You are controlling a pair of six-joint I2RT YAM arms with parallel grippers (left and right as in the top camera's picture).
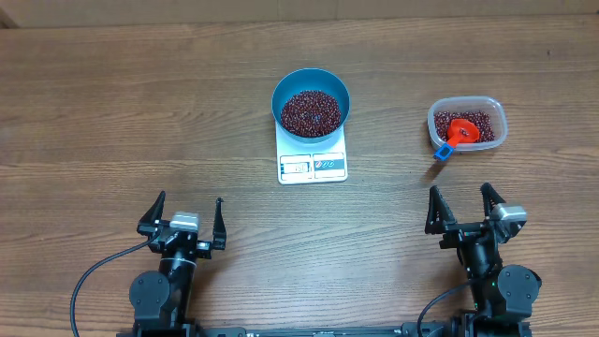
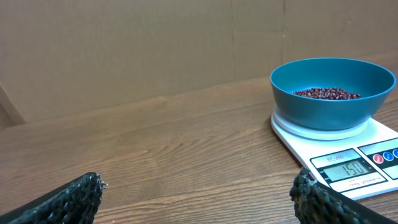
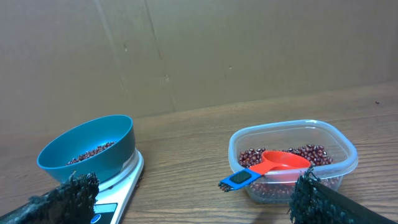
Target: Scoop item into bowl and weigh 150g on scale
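Soft, even light covers the bench [image 1: 112, 103], leaving only faint, short shadows. The overhead view is sharp. In both wrist views the near fingers [image 2: 71, 199] look dark and blurred along the bottom edge.

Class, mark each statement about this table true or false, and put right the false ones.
1. The blue bowl sits on the scale. True.
2. The bowl holds beans. True.
3. The scoop lies in the bowl. False: it lies in the tub, on more beans.
4. The left fingers grip the scoop. False: they stand open and empty, like the right fingers.
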